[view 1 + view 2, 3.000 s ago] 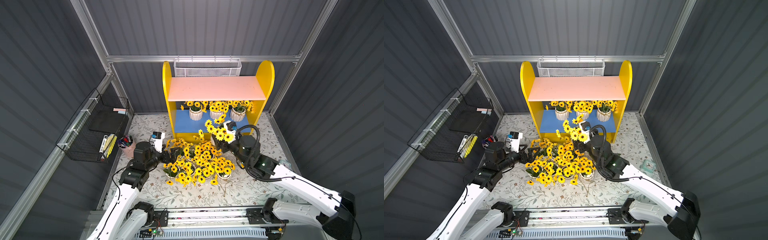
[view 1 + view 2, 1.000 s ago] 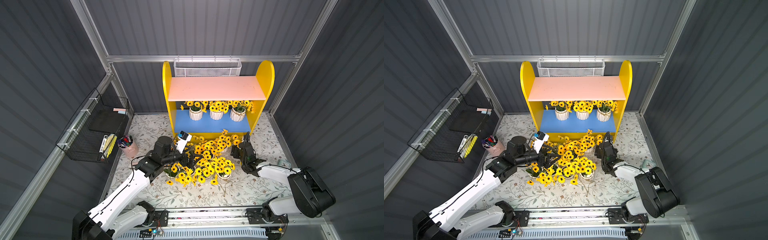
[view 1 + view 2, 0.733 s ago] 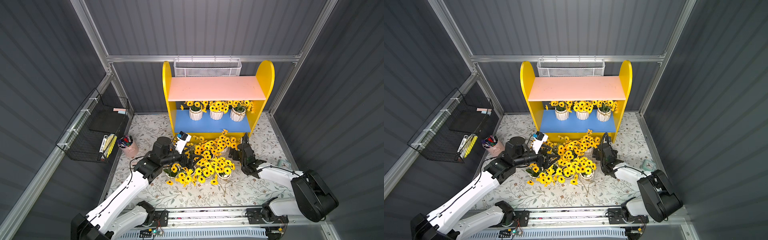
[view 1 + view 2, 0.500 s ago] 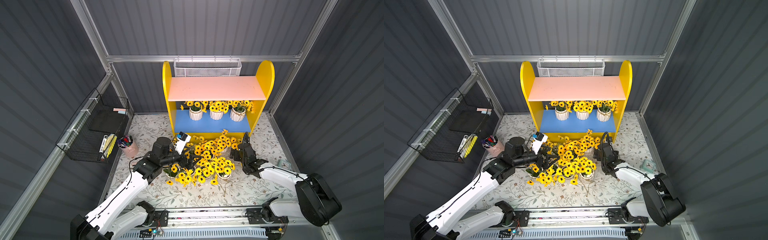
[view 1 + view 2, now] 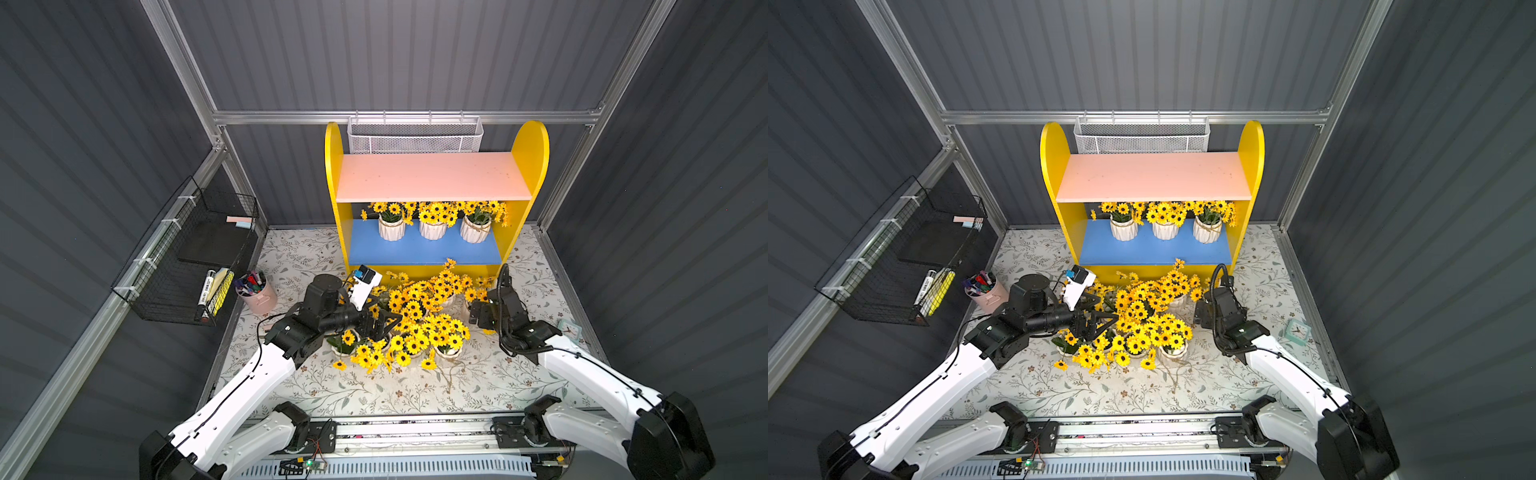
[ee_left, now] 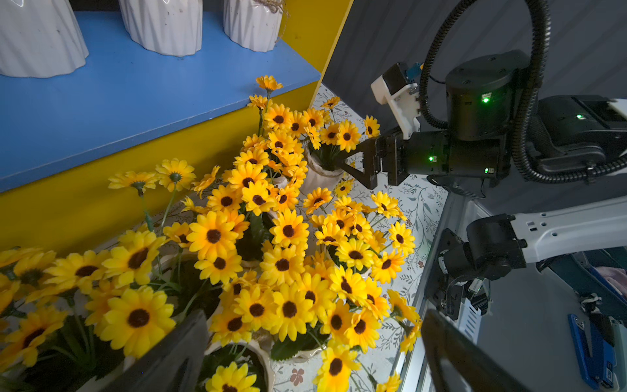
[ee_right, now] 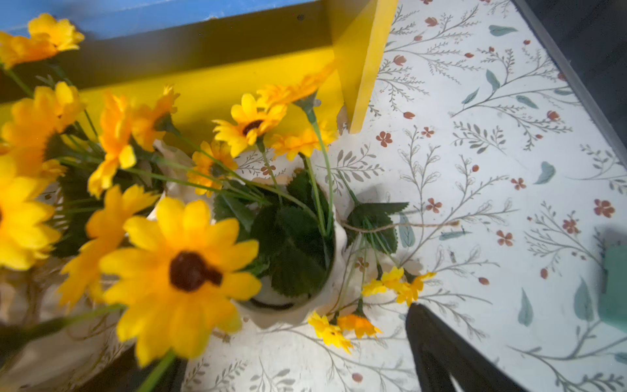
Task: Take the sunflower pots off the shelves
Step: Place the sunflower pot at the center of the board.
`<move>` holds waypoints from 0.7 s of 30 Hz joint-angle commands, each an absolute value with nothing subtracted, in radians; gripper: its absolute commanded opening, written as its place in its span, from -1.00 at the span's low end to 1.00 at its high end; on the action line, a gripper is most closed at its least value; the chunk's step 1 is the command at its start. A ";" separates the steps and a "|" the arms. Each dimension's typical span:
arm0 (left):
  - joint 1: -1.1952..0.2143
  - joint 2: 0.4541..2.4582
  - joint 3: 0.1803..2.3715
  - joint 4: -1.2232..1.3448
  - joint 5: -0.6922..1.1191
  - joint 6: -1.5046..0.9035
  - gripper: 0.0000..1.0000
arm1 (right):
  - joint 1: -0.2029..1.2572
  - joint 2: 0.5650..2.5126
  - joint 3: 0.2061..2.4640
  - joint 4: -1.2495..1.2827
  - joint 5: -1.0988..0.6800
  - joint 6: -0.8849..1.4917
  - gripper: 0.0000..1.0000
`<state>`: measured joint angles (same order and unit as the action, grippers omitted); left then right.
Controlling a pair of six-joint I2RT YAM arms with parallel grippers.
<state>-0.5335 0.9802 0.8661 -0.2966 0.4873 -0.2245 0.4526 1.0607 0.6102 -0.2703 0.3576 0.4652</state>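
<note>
The shelves [image 5: 432, 176] [image 5: 1154, 176] stand at the back, and three sunflower pots [image 5: 433, 228] [image 5: 1165, 230] are in a row on the blue lower board [image 6: 135, 91]. The pink board is bare. Several more pots [image 5: 415, 320] [image 5: 1142, 324] crowd the floor in front. My left gripper [image 5: 386, 324] [image 6: 312, 356] hangs open over the cluster's left side, holding nothing. My right gripper [image 5: 478, 313] [image 7: 281, 366] [image 6: 346, 163] is open at the cluster's right end. A pot [image 7: 295, 258] stands on the floor just ahead of its jaws, released.
A pink cup of markers [image 5: 257, 293] stands left of the cluster below a black wire rack [image 5: 187, 257]. A white mesh basket [image 5: 415, 135] hangs behind the shelves. A small teal clock [image 5: 571, 328] lies at the right wall. The arm rail [image 5: 395, 432] runs along the front.
The right gripper has opened wider and drawn slightly back from the pot it set at the cluster's right end. Its elbow has swung outward. The left arm has barely moved.
</note>
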 commanded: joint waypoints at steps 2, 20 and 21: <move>-0.536 0.968 0.911 -0.325 0.477 -0.190 0.99 | 0.456 0.957 0.660 -0.428 0.297 0.479 0.98; -0.487 1.017 1.020 -0.421 -0.078 -0.169 0.99 | 0.459 1.044 1.042 -0.231 0.197 0.188 0.98; -0.466 1.005 1.014 -0.418 -0.081 -0.169 0.99 | 0.460 1.074 1.057 -0.203 0.198 0.189 0.98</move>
